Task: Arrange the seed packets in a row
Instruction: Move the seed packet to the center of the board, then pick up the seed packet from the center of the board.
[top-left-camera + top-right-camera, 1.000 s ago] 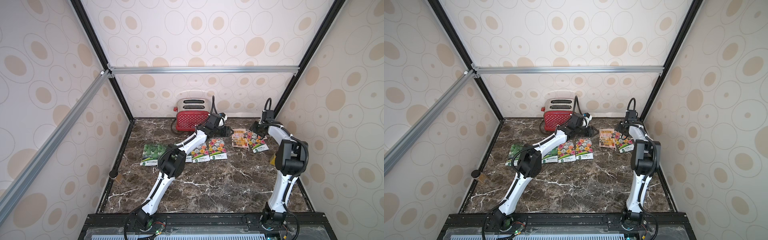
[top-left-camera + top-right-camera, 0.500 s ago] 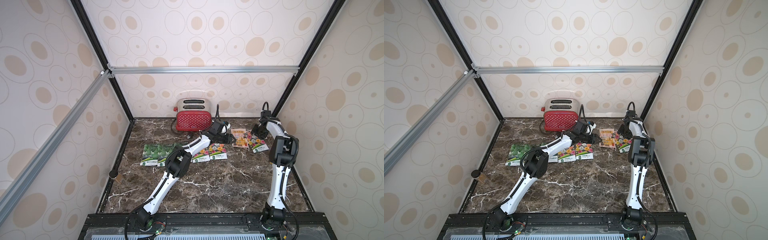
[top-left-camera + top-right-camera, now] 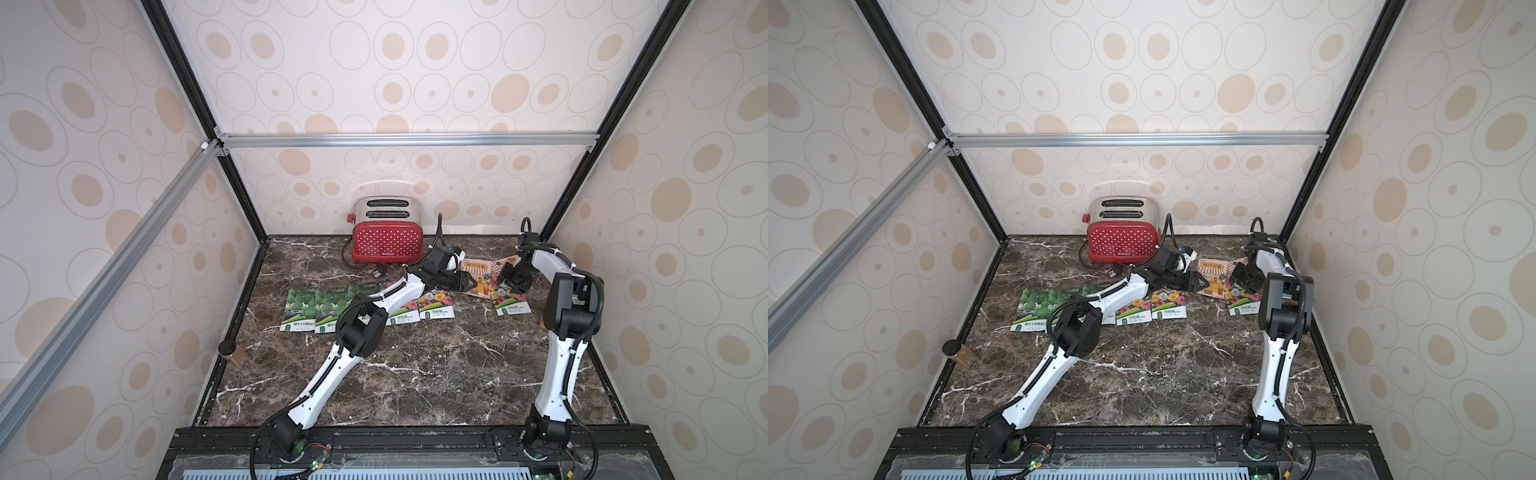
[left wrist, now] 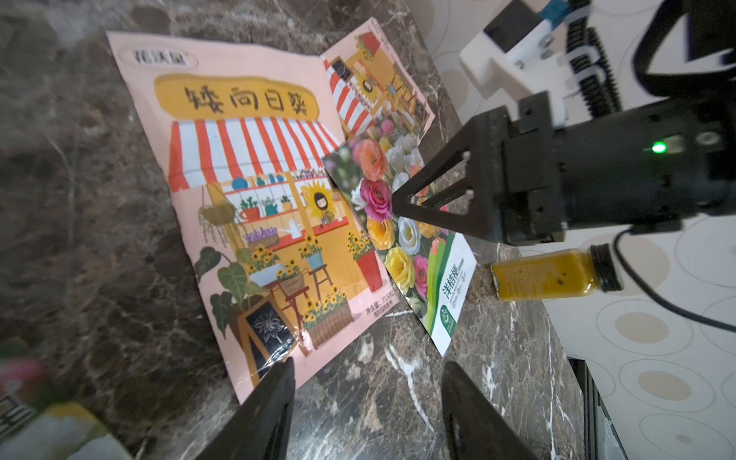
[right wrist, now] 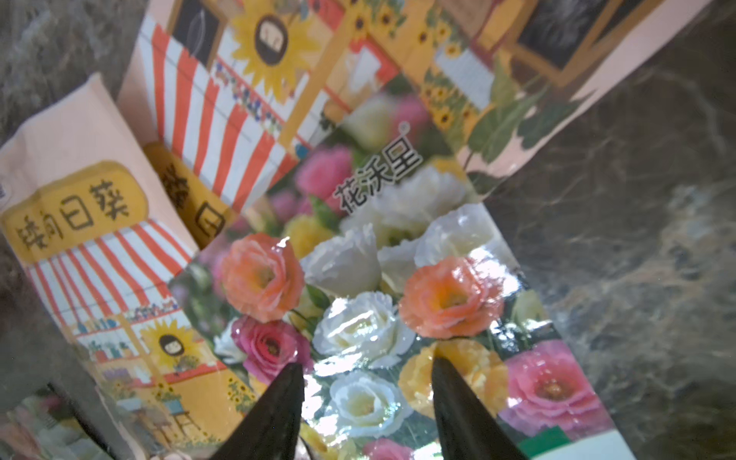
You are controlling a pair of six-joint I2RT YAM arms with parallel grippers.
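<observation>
The left arm (image 3: 320, 382) is lying long and low from its base, bending at a mid-span elbow. Its left gripper (image 4: 368, 364) is pointing across toward the robot's right, with its jaws standing apart and nothing between them. The right arm (image 3: 557, 374) is standing almost upright, then folding forward at its high elbow. The right gripper (image 5: 366, 364) is tilting downward, jaws likewise parted; whether its tips are touching down is hard to tell.

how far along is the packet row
Done: three gourd packets and two flower packets lie side by side. In hand: nothing gripped; open left hand sits by the shop packets, open right hand over the third flower packet. Left: that overlapping pile.
</observation>
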